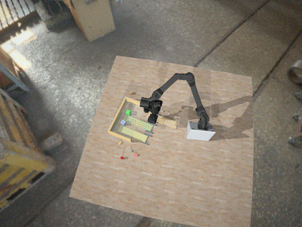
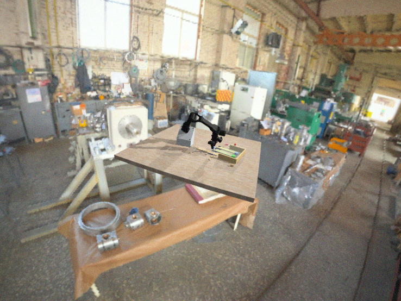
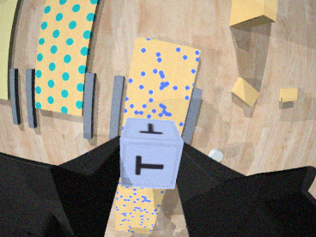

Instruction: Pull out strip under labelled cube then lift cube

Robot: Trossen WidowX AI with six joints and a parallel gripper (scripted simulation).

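Where the light-brown bench point(image 1: 170, 175) point(image 2: 174, 162) point(image 3: 116, 21) spreads out, a black arm point(image 1: 167, 85) point(image 2: 204, 121) bends over it from a pale grey base point(image 1: 199, 135) point(image 2: 184, 141), which stands beyond the tray's open side. The tray point(image 1: 117, 114) point(image 2: 228, 158) point(image 3: 253, 12) is a low yellow-walled enclosure.

Three flat strips point out of the tray's open side. The blue-speckled strip point(image 1: 168, 122) point(image 3: 161, 64) lies outside the tray, toward the base. The teal-dotted strip point(image 1: 138, 123) point(image 3: 64, 53) and the plain yellow strip point(image 1: 133, 134) point(image 3: 4, 51) lie partly inside the tray.

The black hand point(image 1: 152, 119) point(image 2: 212, 147) point(image 3: 149, 144), near the tray's open side, is closed on the pale blue cube marked T point(image 3: 150, 165). In the wrist view, this cube appears above the speckled strip, which shows both ahead of it and behind it.

Inside the tray sit a green cube point(image 1: 127, 112) point(image 2: 233, 155) and another pale blue cube point(image 1: 123, 122). The smallest things, outside the tray, include an orange block point(image 1: 131, 92) point(image 2: 231, 165), a pink block point(image 1: 135, 155) and a red piece point(image 1: 121, 157) point(image 2: 235, 144).
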